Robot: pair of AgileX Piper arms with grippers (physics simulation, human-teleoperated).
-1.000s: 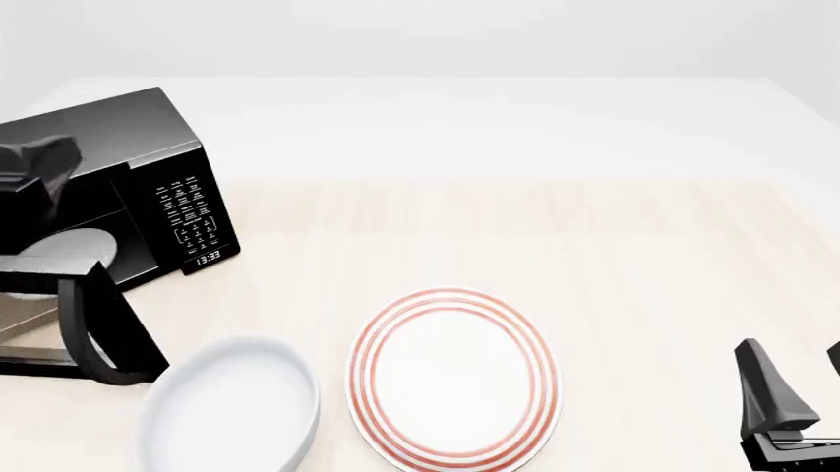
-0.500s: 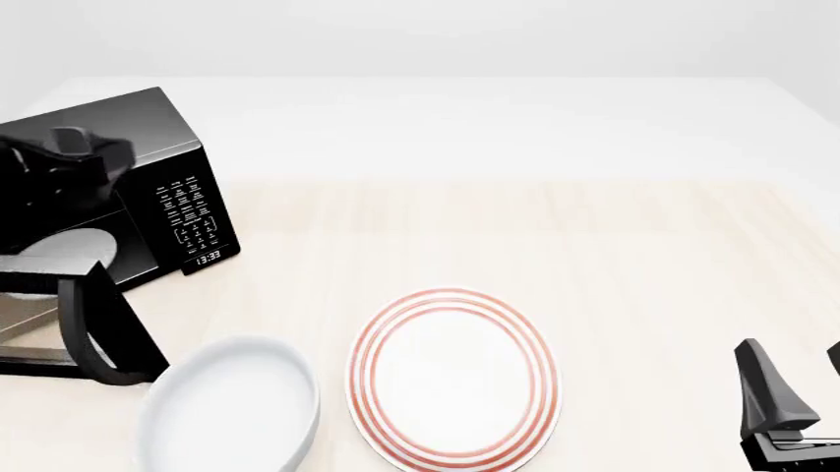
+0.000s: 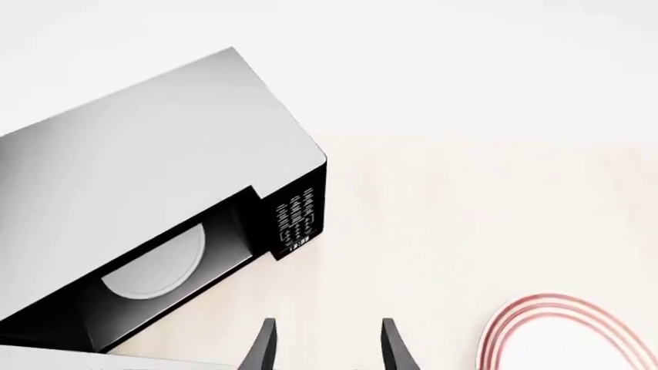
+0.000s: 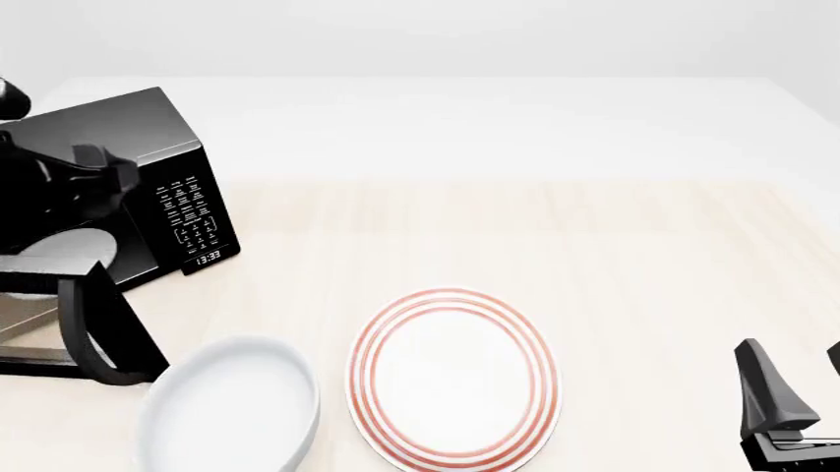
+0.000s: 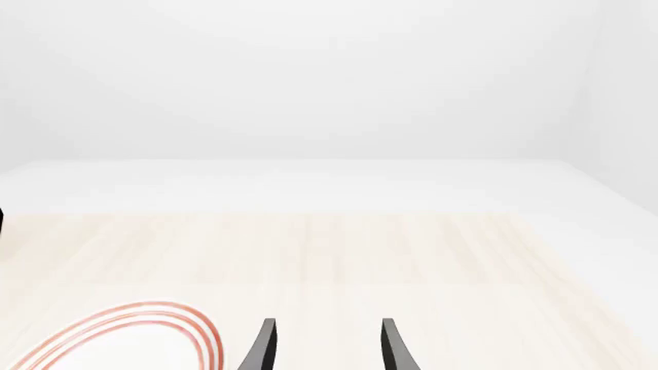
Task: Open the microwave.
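Left tool (image 3: pixel 327 351) raised at far left, fingers parted; right tool (image 5: pixel 327 351) low at right, fingers parted.

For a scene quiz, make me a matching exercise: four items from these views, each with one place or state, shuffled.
Items:
1. microwave
2. red-ringed plate
3. white bowl
4. right gripper

States:
A. plain white, near the table's front edge
B. door swung open
C. open, holding nothing
D. striped rim, mid-table

Pairs: 1-B, 2-D, 3-A, 4-C

black microwave (image 4: pixel 157 187), door wide open
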